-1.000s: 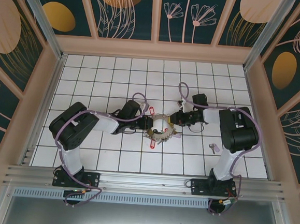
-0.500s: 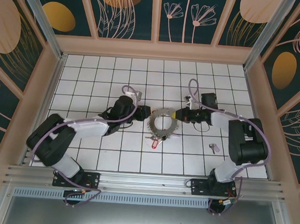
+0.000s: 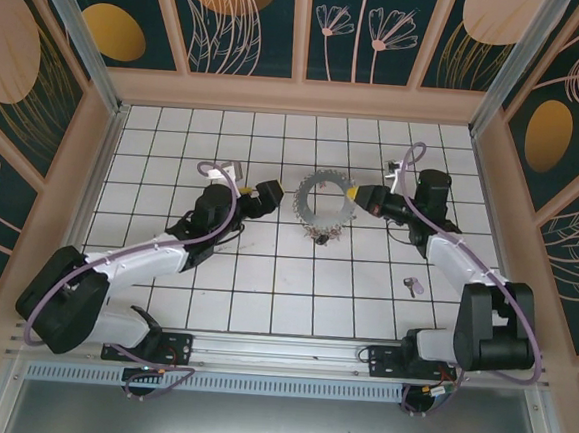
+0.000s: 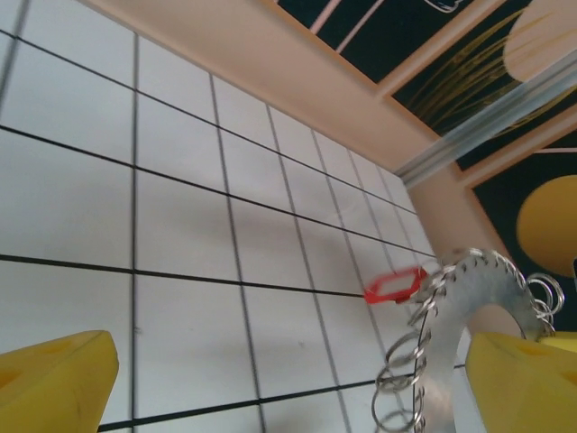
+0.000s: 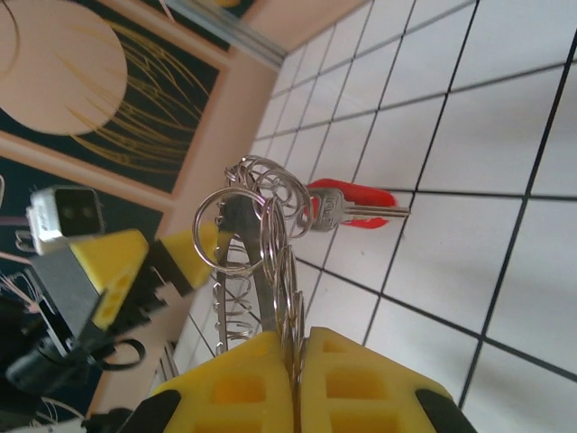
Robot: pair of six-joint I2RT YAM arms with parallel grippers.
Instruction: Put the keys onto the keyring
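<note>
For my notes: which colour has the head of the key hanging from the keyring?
Silver. The key shows best in the right wrist view.

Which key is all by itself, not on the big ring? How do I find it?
Start at the white tiled table, on its right side toward the front rail. A little key lies flat on a tile there, beside the right arm. It has a pale purple tag and lies alone, while the red-tagged key is hooked on the keyring that the jaws of the right gripper pinch.
</note>
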